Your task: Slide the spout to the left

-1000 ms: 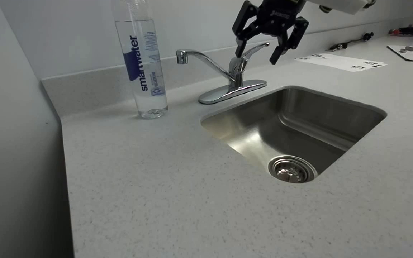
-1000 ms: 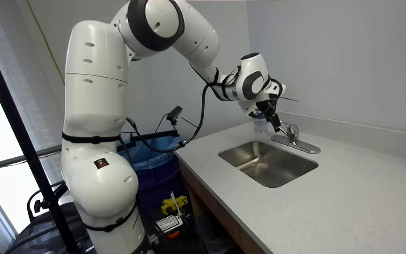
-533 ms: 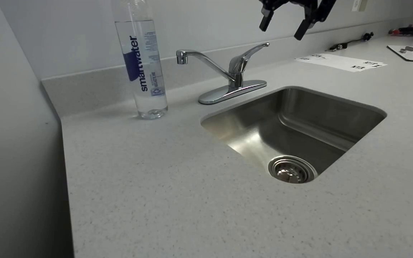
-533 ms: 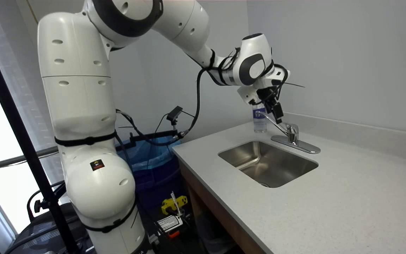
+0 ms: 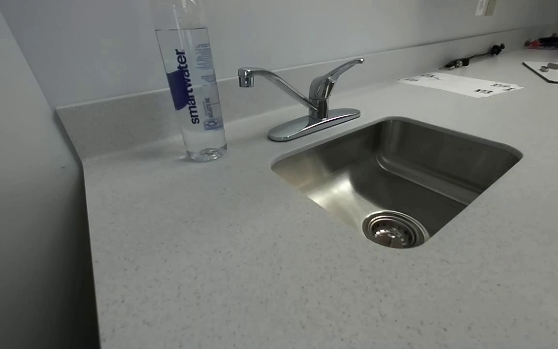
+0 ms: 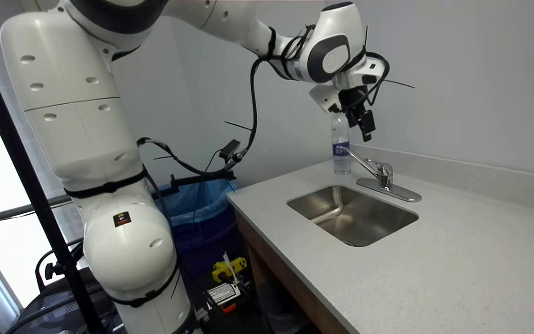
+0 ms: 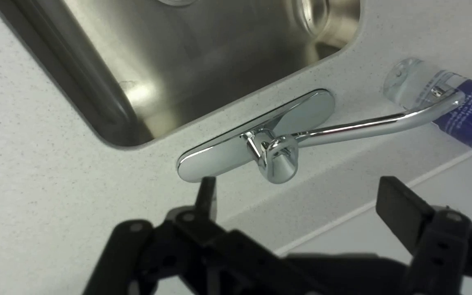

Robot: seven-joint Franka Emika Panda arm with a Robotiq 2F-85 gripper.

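spout point(image 7: 377, 127) near the bottle point(image 5: 192, 97), gripper point(image 7: 297, 182) above the faucet point(image 6: 384, 175), jaws wide apart

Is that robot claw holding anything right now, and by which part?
Nothing is held: the gripper stands wide open, and the chrome spout is clear of it, lower down.

Fingers point(image 6: 367, 124) abv spout point(image 6: 360, 160), w/ gap.

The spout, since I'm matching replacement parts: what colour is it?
Shiny silver; the spout shows best in the wrist view.
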